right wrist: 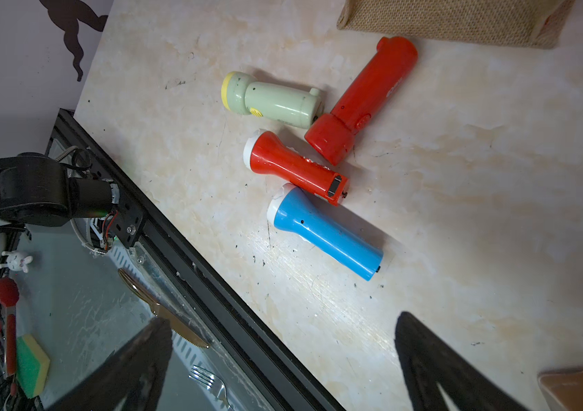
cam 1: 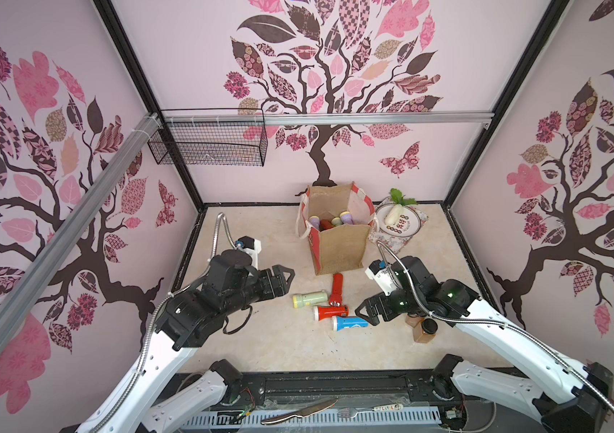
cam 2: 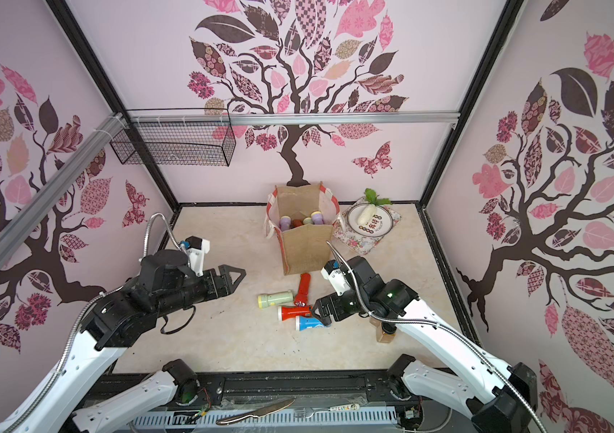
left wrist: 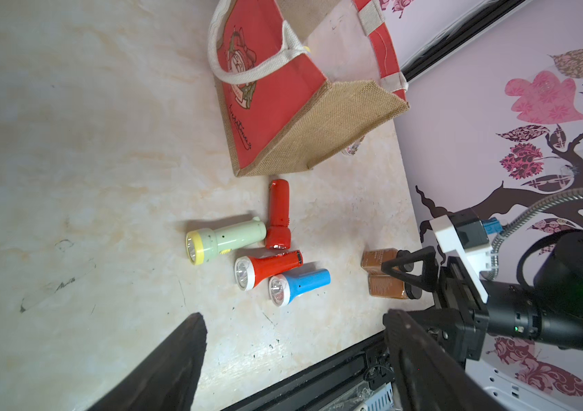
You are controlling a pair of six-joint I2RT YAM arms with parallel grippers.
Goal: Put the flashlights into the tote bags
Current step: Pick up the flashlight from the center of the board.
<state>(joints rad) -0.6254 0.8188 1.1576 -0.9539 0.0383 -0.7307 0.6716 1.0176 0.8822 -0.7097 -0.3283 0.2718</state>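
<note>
1. The desk (cam 1: 260,337) carries the upright burlap tote bag (cam 1: 339,247) at its far side, with lilac and red flashlights (cam 1: 331,221) inside
2. My left jaws are released and empty, above the desk left of the loose torches
3. My right jaws are spread wide, empty, just beside the blue flashlight (cam 1: 348,322) at its tail
4. Also lying before the bag: long red flashlight (cam 1: 336,288), pale green flashlight (cam 1: 310,298), white-headed red flashlight (cam 1: 331,312)

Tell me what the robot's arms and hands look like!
The left arm and right arm are white with black joints. The left hand and right hand are black and triangle-tipped. Ribbed silver cables curl along them; green lights glow.
</note>
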